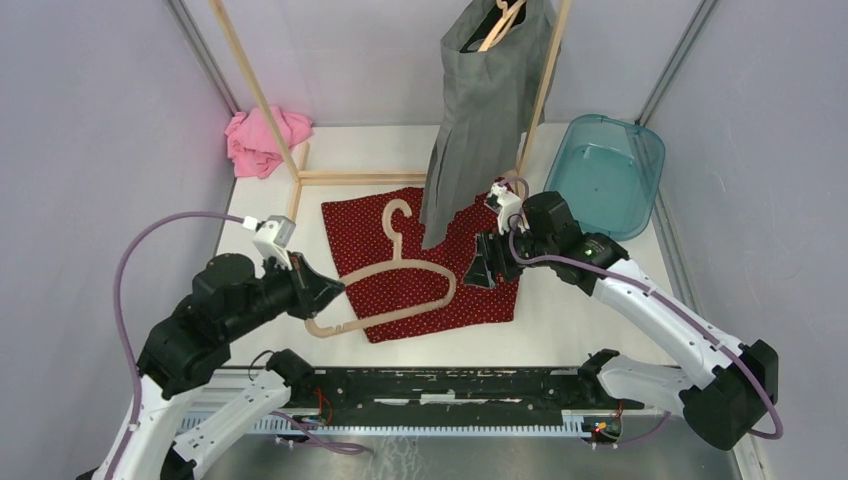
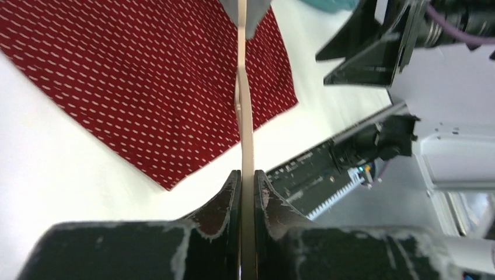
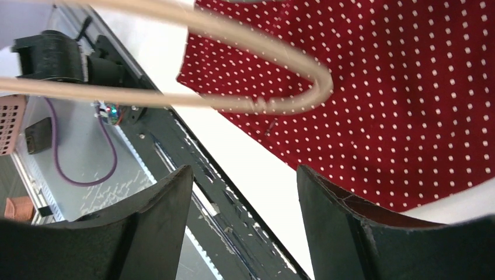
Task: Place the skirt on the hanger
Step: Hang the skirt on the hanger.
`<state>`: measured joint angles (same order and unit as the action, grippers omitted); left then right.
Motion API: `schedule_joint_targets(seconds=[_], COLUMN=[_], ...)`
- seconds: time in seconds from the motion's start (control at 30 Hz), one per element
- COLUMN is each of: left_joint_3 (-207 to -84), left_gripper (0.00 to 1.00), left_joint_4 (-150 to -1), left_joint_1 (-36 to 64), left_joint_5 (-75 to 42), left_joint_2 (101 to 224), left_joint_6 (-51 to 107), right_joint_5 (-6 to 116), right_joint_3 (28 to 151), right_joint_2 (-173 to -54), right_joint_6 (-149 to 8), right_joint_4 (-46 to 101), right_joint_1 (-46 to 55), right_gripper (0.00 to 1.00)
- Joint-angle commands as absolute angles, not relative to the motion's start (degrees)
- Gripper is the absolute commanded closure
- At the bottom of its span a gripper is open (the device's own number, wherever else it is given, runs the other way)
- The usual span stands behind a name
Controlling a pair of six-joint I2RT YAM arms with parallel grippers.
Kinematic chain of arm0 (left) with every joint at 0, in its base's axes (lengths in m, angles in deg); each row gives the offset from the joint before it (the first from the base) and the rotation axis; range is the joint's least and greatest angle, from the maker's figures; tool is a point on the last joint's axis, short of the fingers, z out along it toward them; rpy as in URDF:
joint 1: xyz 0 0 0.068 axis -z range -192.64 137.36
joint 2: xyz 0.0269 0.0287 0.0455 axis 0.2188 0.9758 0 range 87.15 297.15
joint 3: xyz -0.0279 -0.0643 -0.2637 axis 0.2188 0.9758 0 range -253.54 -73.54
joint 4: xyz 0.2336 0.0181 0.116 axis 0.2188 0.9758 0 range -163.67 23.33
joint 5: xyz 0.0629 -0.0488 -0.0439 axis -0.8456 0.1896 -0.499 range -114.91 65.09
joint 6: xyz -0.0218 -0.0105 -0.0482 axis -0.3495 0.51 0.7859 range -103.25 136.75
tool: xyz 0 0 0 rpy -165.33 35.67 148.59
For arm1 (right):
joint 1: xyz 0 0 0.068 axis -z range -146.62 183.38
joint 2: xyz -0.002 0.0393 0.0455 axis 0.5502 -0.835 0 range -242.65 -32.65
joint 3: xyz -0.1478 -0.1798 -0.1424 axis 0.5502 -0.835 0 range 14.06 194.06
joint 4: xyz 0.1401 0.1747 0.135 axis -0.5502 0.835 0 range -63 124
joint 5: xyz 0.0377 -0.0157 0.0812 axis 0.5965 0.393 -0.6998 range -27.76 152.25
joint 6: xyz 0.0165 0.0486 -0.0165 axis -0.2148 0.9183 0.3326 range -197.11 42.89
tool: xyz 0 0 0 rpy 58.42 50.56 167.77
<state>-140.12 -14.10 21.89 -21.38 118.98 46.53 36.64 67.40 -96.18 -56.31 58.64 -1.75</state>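
The red polka-dot skirt point(image 1: 365, 245) lies flat on the white table, and also shows in the wrist views point(image 2: 146, 76) point(image 3: 397, 87). A beige hanger point(image 1: 400, 313) is over it, hook pointing to the back. My left gripper point(image 1: 325, 295) is shut on the hanger's left end; its jaws point(image 2: 248, 181) pinch the thin bar point(image 2: 245, 116) edge-on. My right gripper point(image 1: 483, 272) stands open over the skirt's right part, just right of the hanger's right end. Nothing is between its fingers point(image 3: 245, 175); the hanger's curved end point(image 3: 257, 105) lies beyond the tips.
A grey skirt point(image 1: 485, 110) hangs from a wooden rack point(image 1: 255, 95) at the back, its hem covering part of the red skirt. A pink cloth point(image 1: 262, 140) lies at the back left. A teal bin point(image 1: 605, 175) sits at the back right.
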Motion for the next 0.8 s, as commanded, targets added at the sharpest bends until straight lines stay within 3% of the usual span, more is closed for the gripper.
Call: schedule_joint_targets(seconds=[0.0, 0.37, 0.77], left_joint_3=[-133.47, -121.67, -117.93], left_gripper=[0.93, 0.93, 0.93], left_joint_4=[-25.17, -45.46, -50.37], left_joint_1=[21.99, 21.99, 21.99], left_joint_5=[-7.98, 3.62, 4.84], left_joint_2=[116.07, 112.94, 113.43], left_joint_6=[53.55, 59.25, 60.59], right_joint_5=[32.11, 29.24, 20.52], right_joint_3=[71.8, 70.68, 65.07], right_joint_2=[-96.45, -100.26, -100.49], right_joint_6=[-58.13, -59.63, -56.02], right_joint_4=[53.83, 47.96, 37.1], right_joint_1=[-1.95, -2.27, -3.42], right_gripper=[0.29, 0.29, 0.28])
